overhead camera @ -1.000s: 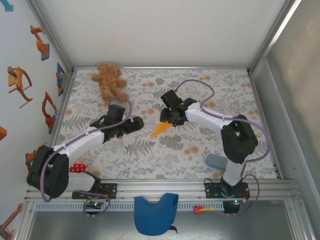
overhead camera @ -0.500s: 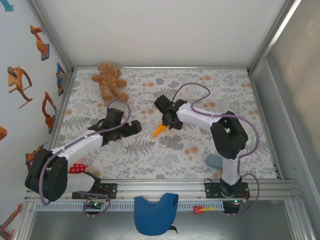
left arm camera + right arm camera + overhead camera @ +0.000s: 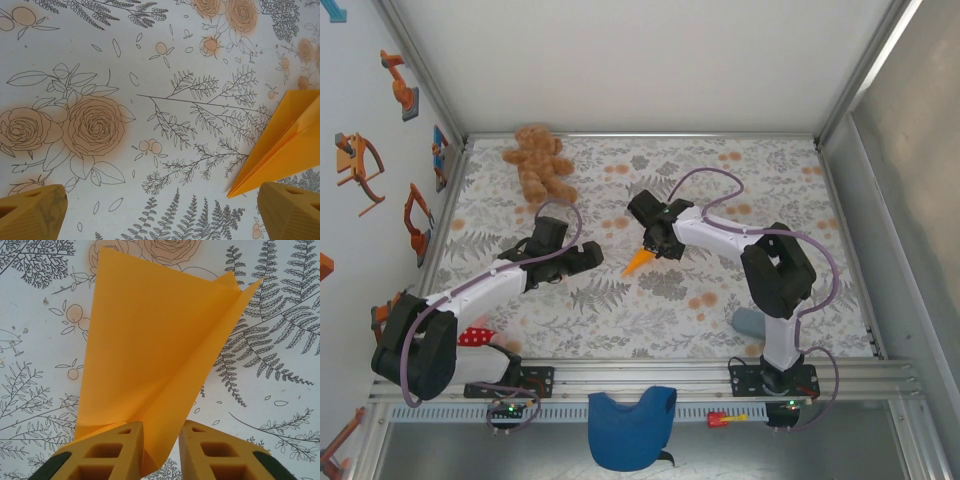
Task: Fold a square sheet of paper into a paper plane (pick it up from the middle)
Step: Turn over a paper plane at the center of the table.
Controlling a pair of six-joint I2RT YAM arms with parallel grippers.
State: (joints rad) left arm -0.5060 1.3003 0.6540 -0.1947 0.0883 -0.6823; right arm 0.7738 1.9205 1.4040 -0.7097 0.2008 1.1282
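Note:
The paper plane [image 3: 638, 261] is a bright orange creased dart lying on the floral table mat, nose toward the near left. In the right wrist view the paper plane [image 3: 150, 350] spreads out ahead of my right gripper [image 3: 161, 427]. Its folded tail rises between the yellow fingers [image 3: 107, 450], against the left one, with a gap to the other. From above, my right gripper [image 3: 655, 245] sits over the plane's tail. My left gripper [image 3: 588, 252] stands open just left of the nose. In the left wrist view my left gripper [image 3: 157, 200] is wide apart, with the paper plane [image 3: 285, 145] at the right edge.
A brown teddy bear [image 3: 540, 163] lies at the back left of the mat. A blue cloth [image 3: 632, 425] hangs over the front rail. A grey-blue object [image 3: 752, 322] sits by the right arm's base, and a red spotted item [image 3: 473, 336] by the left arm's base.
My right gripper has dipped slightly and turned over the plane's tail, and its jaws have narrowed around the fold. The left gripper has drawn back slightly and stays wide open.

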